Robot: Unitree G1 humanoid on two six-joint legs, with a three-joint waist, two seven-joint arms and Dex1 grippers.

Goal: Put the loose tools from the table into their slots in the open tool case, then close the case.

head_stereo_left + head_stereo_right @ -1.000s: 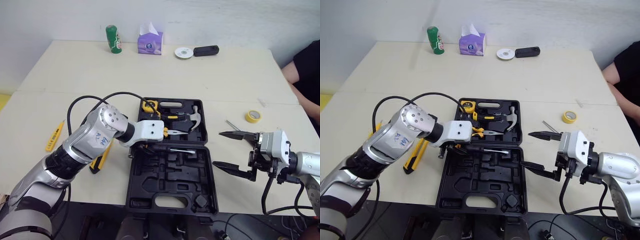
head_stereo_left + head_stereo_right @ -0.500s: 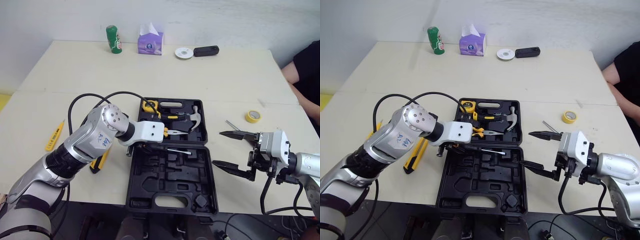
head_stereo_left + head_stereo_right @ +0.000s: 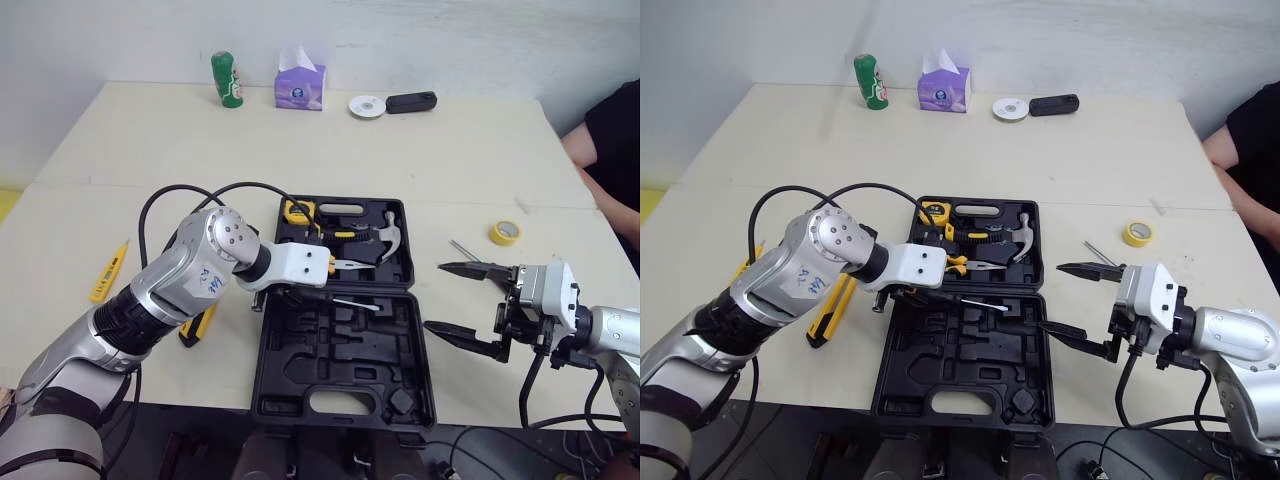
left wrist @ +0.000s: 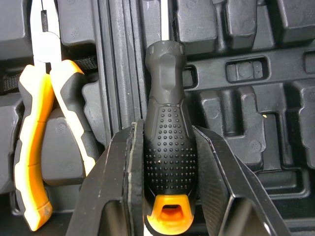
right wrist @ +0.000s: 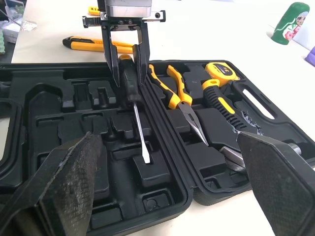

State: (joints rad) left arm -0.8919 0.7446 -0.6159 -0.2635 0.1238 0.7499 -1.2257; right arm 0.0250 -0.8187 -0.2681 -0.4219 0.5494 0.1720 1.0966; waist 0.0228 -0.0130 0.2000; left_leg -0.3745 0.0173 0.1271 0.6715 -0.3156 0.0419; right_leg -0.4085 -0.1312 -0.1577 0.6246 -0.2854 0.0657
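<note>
**Left hand (image 4: pixel 165 132) pinching the screwdriver (image 4: pixel 165 83) low over the open case (image 3: pixel 340 347).**
The screwdriver hangs over the case's near half, just beside the hinge. Its long axis runs along the hinge, blade pointing away from the left hand toward the right hand (image 3: pixel 435 297), which is spread wide beside the case. The left wrist view shows the dotted grip clamped, pliers (image 4: pixel 29 123) alongside. The right wrist view shows the blade tip low over the moulded slots.
</note>
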